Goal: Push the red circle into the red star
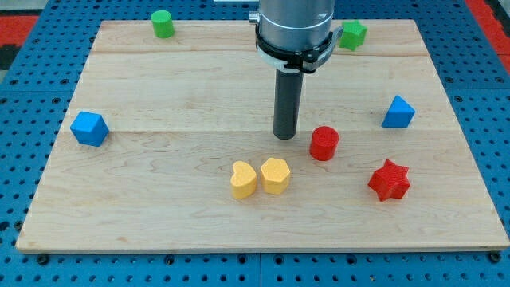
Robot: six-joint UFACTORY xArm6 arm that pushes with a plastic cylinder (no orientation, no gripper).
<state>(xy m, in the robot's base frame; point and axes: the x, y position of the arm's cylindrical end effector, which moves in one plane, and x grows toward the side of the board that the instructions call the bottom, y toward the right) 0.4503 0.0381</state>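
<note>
While my tip (285,136) rests on the pale wooden bench (159,199) a little above the board's middle, the small red circle block (324,143) sits just beside it at about three o'clock, with a thin strip of bare wood showing between the two, so they are near but apart. As for a gripper, the arm carries none: it ends in a straight dark rod under a grey metal collar, so nothing is open, closed or held.

From the red circle, the red star-shaped block (389,180) lies at roughly four o'clock, near but clearly apart from it, toward the bench's right side. At about seven o'clock from my tip stand two yellow blocks, close together and perhaps touching: the yellow heart-shaped block (243,179) on the view's left and a second yellow heart-like block (275,175) on the view's right.

A blue triangular block (398,112) sits at two o'clock from the red circle, well apart from it. Far off at nine o'clock from my tip, near the bench's left edge, is a blue angular block (88,128). Along the top edge are a green cylinder block (162,24) at about ten o'clock and a green angular block (352,34) at one o'clock, partly behind the collar.
</note>
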